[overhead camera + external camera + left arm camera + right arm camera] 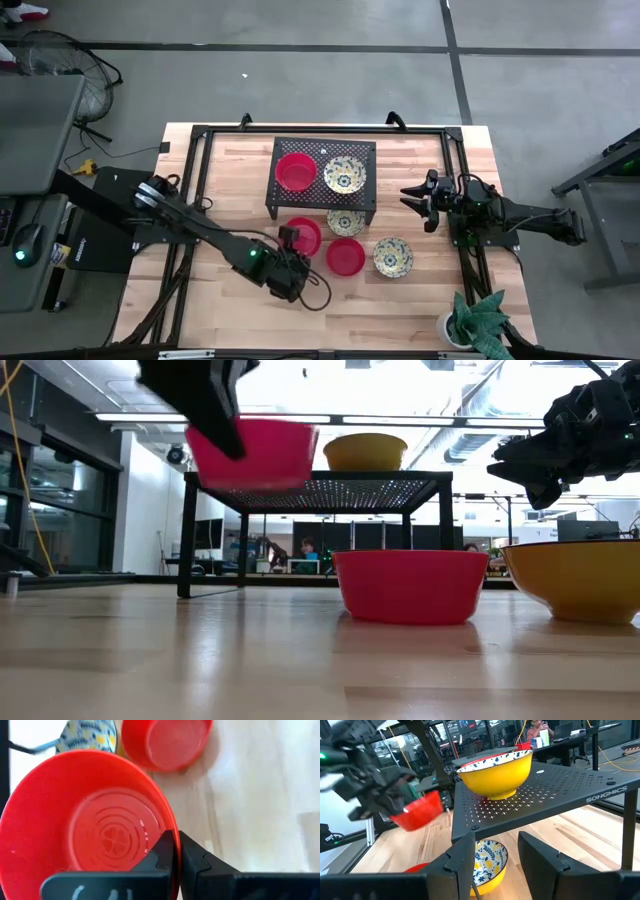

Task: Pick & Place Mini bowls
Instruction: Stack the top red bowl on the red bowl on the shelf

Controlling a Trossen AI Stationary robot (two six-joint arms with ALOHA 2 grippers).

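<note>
My left gripper (175,837) is shut on a red mini bowl (305,236) held above the table in front of the black perforated rack (322,150). A second red bowl (295,172) and a floral bowl (344,177) sit on top of the rack. Another floral bowl (345,222) rests on the table, partly under the rack's near edge. A third red bowl (345,257) and a floral bowl (393,257) stand on the wood nearer the front. My right gripper (415,200) waits open at the rack's right side. My left gripper pinches the red bowl's rim (167,822) on its near side, one finger inside the bowl and one finger (192,855) outside the wall. The fingers slant down from the table's near left. The bowl (255,452) hangs clear of the table, mouth up and slightly tilted.
A metal frame (200,200) runs around the work area. A small potted plant (478,318) stands at the near right corner. Bare wood lies left of the rack and along the near edge.
</note>
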